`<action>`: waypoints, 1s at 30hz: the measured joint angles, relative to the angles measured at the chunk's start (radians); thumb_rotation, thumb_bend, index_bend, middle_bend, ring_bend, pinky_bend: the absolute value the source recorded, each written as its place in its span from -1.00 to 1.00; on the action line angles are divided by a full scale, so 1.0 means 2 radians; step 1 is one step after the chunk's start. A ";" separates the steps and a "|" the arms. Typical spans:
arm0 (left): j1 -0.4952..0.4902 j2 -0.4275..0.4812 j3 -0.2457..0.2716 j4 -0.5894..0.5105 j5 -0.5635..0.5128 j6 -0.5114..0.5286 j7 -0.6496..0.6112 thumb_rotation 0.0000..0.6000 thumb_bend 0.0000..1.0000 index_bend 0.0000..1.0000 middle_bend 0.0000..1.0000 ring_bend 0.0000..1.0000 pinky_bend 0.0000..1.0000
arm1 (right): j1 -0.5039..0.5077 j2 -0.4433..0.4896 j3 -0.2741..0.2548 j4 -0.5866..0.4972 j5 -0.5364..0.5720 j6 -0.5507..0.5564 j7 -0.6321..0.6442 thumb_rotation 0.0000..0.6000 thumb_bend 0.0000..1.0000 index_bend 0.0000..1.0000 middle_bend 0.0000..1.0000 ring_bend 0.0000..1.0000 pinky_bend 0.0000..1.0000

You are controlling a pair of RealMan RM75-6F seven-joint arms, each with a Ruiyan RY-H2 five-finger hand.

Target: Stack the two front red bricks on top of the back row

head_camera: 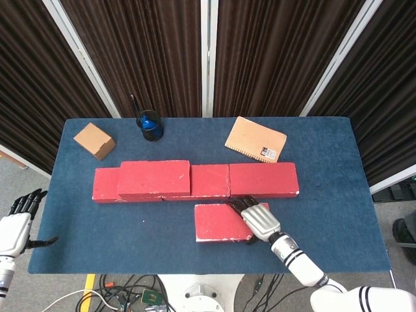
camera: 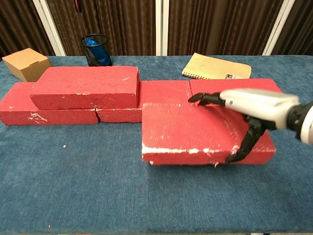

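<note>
A row of red bricks (head_camera: 209,180) lies across the middle of the blue table (head_camera: 325,214), with one more red brick (head_camera: 154,178) stacked on its left part. The same stacked brick (camera: 85,87) shows at the left in the chest view. In front of the row, my right hand (head_camera: 257,220) grips the right end of a loose red brick (head_camera: 218,222), fingers over its far edge and thumb on its near face. In the chest view this brick (camera: 190,132) is raised off the cloth under my right hand (camera: 254,105). My left hand (head_camera: 16,224) hangs off the table's left front corner, fingers apart, holding nothing.
A cardboard box (head_camera: 94,140) sits at the back left. Next to it stands a black mesh cup (head_camera: 149,125) holding a blue item and a pen. A tan spiral notebook (head_camera: 255,139) lies at the back right, behind the brick row.
</note>
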 measured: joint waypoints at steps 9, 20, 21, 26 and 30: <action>0.001 0.005 -0.001 -0.004 0.003 -0.003 -0.007 1.00 -1.00 -1.00 -1.00 -1.00 -1.00 | 0.030 0.086 0.046 -0.026 0.024 -0.014 0.002 1.00 -1.00 -1.00 -0.46 -1.00 -1.00; -0.001 0.003 -0.008 -0.002 0.006 -0.005 -0.016 1.00 -1.00 -1.00 -1.00 -1.00 -1.00 | 0.091 0.088 0.086 0.081 0.085 -0.096 0.044 1.00 -1.00 -1.00 -0.49 -1.00 -1.00; -0.001 0.001 -0.009 -0.001 0.007 -0.003 -0.018 1.00 -1.00 -1.00 -1.00 -1.00 -1.00 | 0.095 0.083 0.087 0.098 0.082 -0.107 0.057 1.00 -1.00 -1.00 -0.50 -1.00 -1.00; 0.001 -0.003 -0.011 0.006 0.017 0.007 -0.019 1.00 -1.00 -1.00 -1.00 -1.00 -1.00 | 0.115 0.054 0.091 0.165 0.050 -0.146 0.114 1.00 -1.00 -1.00 -0.50 -1.00 -1.00; 0.002 -0.005 -0.011 0.008 0.019 0.007 -0.019 1.00 -1.00 -1.00 -1.00 -1.00 -1.00 | 0.130 0.029 0.089 0.206 0.018 -0.172 0.151 1.00 -1.00 -1.00 -0.50 -1.00 -1.00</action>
